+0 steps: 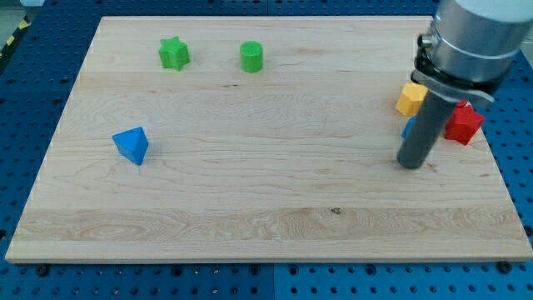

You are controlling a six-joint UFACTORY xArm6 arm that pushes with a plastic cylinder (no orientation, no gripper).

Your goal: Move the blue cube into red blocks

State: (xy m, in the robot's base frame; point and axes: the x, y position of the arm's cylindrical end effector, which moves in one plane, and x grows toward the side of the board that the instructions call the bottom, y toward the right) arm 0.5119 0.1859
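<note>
My tip (410,163) rests on the board at the view's right. Just behind the rod a sliver of a blue block (408,127) shows at its left edge; most of it is hidden, so its shape cannot be made out. A red star-shaped block (464,122) sits right of the rod, close to that blue block. A yellow block (410,98) lies just above the blue sliver. A second blue block, triangular (132,145), lies far off at the view's left.
A green star block (174,53) and a green cylinder (251,57) sit near the view's top left. The wooden board (266,208) ends close to the red block on the right, with blue pegboard beyond. The arm's grey body (470,42) overhangs the top right corner.
</note>
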